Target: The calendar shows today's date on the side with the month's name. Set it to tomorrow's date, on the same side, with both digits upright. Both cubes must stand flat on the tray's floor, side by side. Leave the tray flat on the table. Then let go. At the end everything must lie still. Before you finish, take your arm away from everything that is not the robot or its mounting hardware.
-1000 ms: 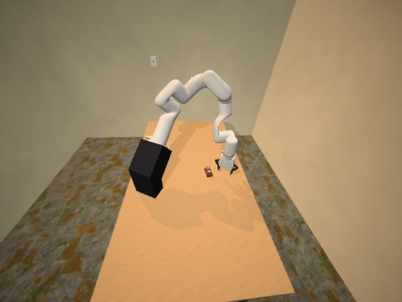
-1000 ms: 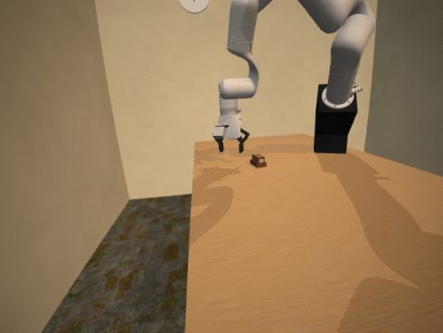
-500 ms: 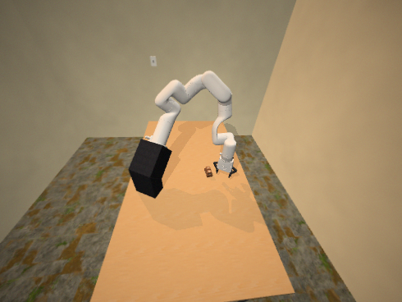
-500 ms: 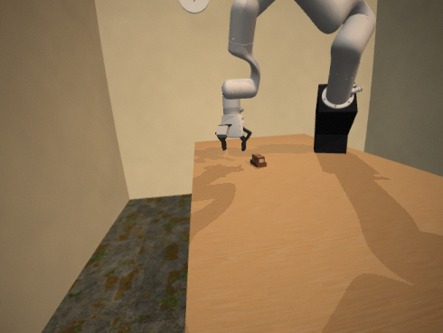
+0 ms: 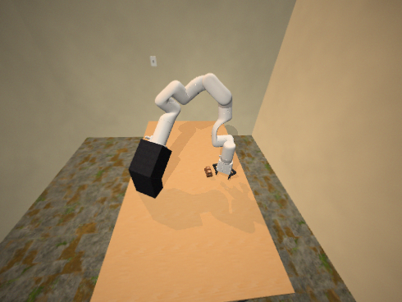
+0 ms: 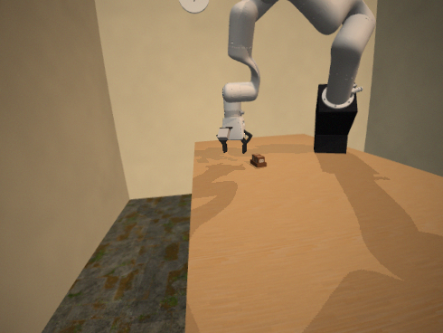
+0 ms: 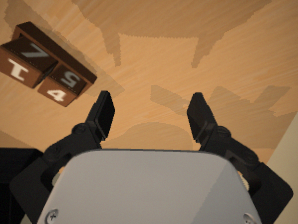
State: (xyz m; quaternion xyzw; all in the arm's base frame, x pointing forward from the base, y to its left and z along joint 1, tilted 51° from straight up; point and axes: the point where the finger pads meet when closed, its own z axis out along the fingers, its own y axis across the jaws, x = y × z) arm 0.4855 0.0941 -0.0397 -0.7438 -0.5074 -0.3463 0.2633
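Brown calendar tray [image 7: 30,33] flat on table, two digit cubes [image 7: 45,67] side by side

left cube [image 7: 24,59]: 7 top, 1 side | right cube [image 7: 64,84]: 5 top, 4 side

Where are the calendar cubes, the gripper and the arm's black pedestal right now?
calendar cubes [image 7: 47,70]: wrist view, top faces of the pair.
gripper [image 6: 234,147]: exterior view, midway between open fingertips.
black pedestal [image 5: 143,180]: top view, front face.

Wooden table [image 6: 289,235] — small brown calendar tray [image 6: 259,161], black pedestal [image 6: 334,131].
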